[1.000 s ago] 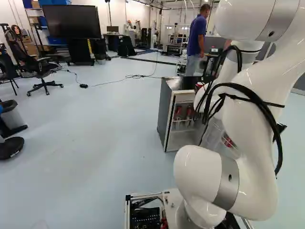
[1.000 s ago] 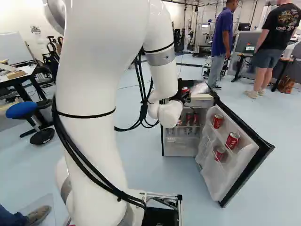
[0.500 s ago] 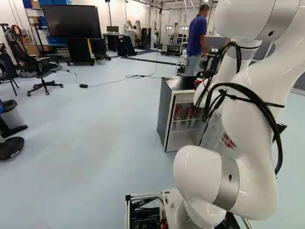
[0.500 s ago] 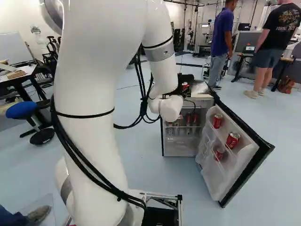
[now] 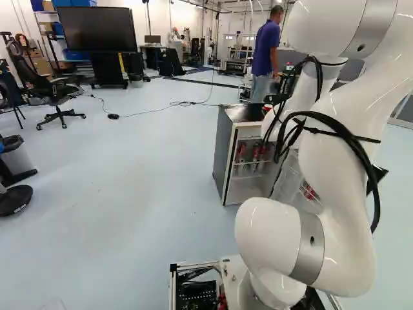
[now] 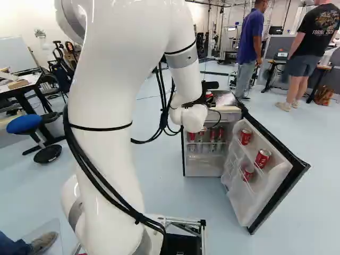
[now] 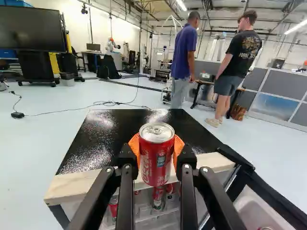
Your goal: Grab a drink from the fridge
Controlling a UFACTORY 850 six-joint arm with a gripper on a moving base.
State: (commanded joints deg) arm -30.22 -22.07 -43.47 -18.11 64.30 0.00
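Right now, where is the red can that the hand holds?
In the wrist view, the red can is gripped between the orange pads of the hand, with the black fridge top behind it.

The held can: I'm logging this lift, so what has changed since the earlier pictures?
The arm has risen slightly, and the red can has gone up with it, now higher against the fridge. The tool is shut on the can; with no earlier wrist view, I can't tell when it gripped. The fridge, its open door and the cans in the door stayed put.
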